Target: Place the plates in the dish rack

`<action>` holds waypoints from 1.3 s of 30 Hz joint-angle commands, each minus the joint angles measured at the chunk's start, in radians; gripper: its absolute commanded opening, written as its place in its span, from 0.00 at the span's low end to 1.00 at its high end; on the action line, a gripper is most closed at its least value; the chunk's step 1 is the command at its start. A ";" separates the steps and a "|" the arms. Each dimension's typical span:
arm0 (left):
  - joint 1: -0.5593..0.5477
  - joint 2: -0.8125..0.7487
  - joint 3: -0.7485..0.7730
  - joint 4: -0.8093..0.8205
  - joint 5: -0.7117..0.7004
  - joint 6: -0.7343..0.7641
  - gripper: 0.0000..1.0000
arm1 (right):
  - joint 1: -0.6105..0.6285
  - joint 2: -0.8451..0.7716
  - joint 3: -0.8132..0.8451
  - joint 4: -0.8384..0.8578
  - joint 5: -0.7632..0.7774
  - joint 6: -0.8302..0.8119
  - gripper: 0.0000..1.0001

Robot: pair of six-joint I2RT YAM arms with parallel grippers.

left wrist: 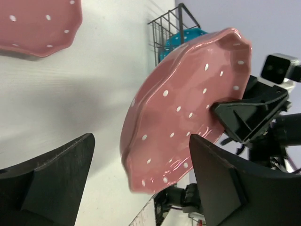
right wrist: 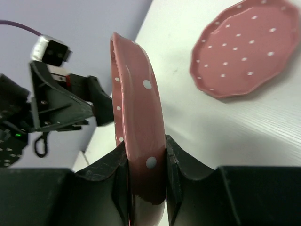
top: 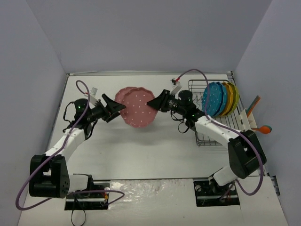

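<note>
Table (top: 141, 155): a pale surface on which the rack and one loose plate are carried.
Dish rack (top: 207, 137): set at the right end of the table; its far half is filled, its near tines are seen bare.
Racked plates (top: 218, 99): blue, orange and yellow-green plates are stood on edge in a close row.
Held pink plate (top: 140, 115): carried on edge above the table at mid-width, between the two grippers and well apart from the rack.
Lying pink plate (left wrist: 37, 23): left flat on the table, just behind the held one.
Right gripper (top: 157, 102): clamped tight on the rim of the held pink plate, one finger pressed on each face.
Left gripper (top: 115, 109): spread wide, its jaws on either side of the plate's opposite rim; no contact is seen.
Step in hand: a hand-over is judged to be at its close, the weight being borne by the right gripper alone.
Next move: the plate is to be laid flat on the table beside the other pink plate.
</note>
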 commanded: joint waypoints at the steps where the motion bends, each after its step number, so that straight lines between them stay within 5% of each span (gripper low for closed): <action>1: 0.005 -0.087 0.159 -0.267 -0.086 0.256 0.84 | -0.056 -0.174 0.094 -0.077 0.084 -0.191 0.00; 8: 0.014 -0.115 0.296 -0.656 -0.276 0.513 0.93 | -0.177 -0.317 0.212 -0.403 0.257 -0.465 0.00; 14: 0.015 -0.097 0.453 -0.994 -0.597 0.756 0.97 | -0.233 -0.388 0.259 -0.499 0.607 -0.742 0.00; 22: 0.017 -0.132 0.371 -0.951 -0.770 0.758 0.97 | -0.260 -0.333 0.341 -0.483 0.868 -0.990 0.00; 39: 0.021 -0.127 0.349 -0.956 -0.789 0.751 0.97 | -0.370 -0.186 0.282 -0.363 0.864 -1.010 0.00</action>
